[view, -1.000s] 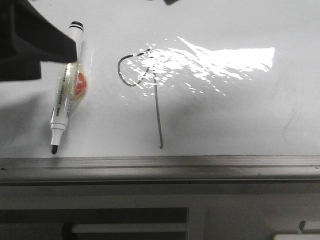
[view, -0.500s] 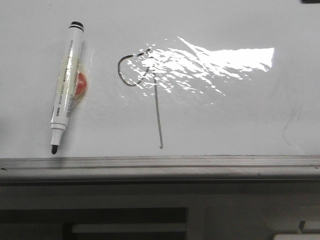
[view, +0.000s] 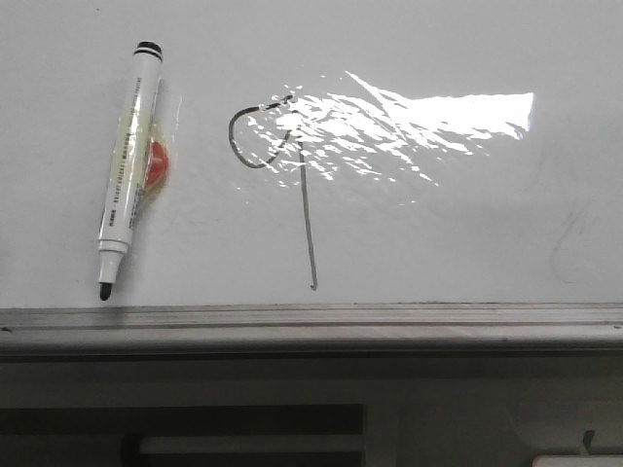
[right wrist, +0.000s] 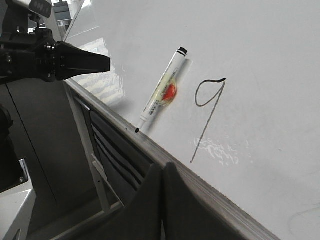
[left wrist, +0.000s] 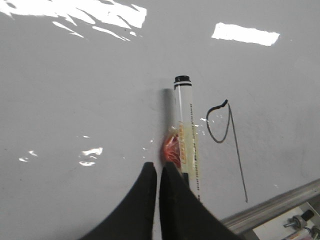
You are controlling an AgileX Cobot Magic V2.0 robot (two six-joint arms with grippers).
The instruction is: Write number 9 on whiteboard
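The number 9 (view: 309, 233) is a thin dark line on the whiteboard (view: 438, 224), a small open loop joined to a long stem with a hooked end. It also shows in the left wrist view (left wrist: 237, 150) and the right wrist view (right wrist: 206, 125). A white marker (view: 127, 165) with a bare black tip lies left of it, with clear tape and a red blob (view: 158, 161) at its middle. My left gripper (left wrist: 158, 167) is shut and empty, off to the left of the marker (left wrist: 186, 135). My right gripper (right wrist: 164, 167) is shut and empty, off the board's near edge. Neither gripper shows in the front view.
A grey metal edge strip (view: 311, 316) runs along the board's near side, with a dark frame and slats below it. A bright glare patch (view: 438, 117) covers part of the loop. A faint grey smudge (view: 569, 243) sits at the right.
The left gripper, at the front view's upper left over the marker's cap end earlier, has left that view. The marker and the 9 have not moved.
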